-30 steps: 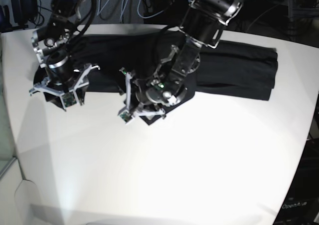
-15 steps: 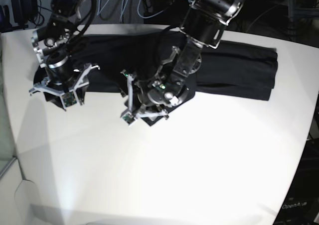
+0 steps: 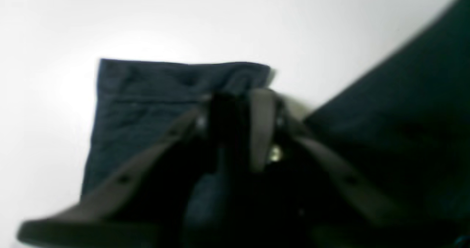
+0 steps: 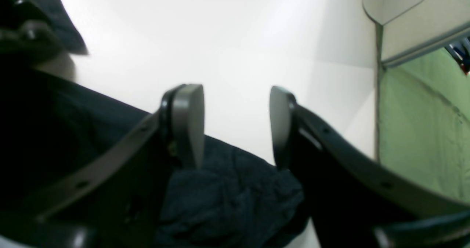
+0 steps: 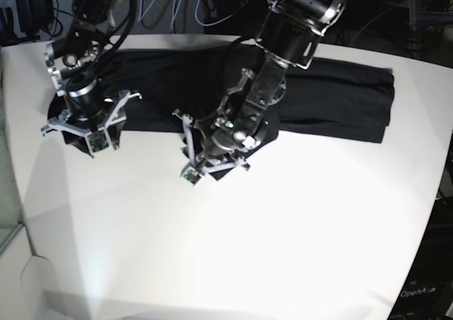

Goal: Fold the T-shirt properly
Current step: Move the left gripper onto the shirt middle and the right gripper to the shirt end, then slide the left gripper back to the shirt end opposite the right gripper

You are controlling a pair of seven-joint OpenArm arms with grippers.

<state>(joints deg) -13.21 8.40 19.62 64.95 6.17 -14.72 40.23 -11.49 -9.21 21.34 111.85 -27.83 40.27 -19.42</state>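
**Dark shirt stretched across the far side of the table, both arms over it**

Lying in a long band along the far half of the white table [image 5: 233, 249]: the T-shirt [image 5: 333, 97], plain charcoal-black, soft knit, no print. Ending in a folded, squared-off edge toward the base view's right; bunching into wrinkled folds at the opposite end. Showing up close, in the left wrist view, as a flat rectangular flap with a stitched hem, lying on the bare tabletop.

Crowding the background behind the table: cables and dark equipment. Standing off the table's edge in the right wrist view: a green panel [image 4: 422, 130]. Covering the middle of the shirt: the left arm itself, hiding the cloth under it.

Reaching down and forward over the shirt's near edge: the left gripper [image 5: 205, 166], fingers drawn close together over the flap of cloth [image 3: 154, 105]; blurred, so not possible to tell whether pinching the fabric. Hanging tilted over the bunched end of the shirt: the right gripper [image 4: 237, 125], fingers well apart, holding nothing, crumpled cloth lying well below the tips.
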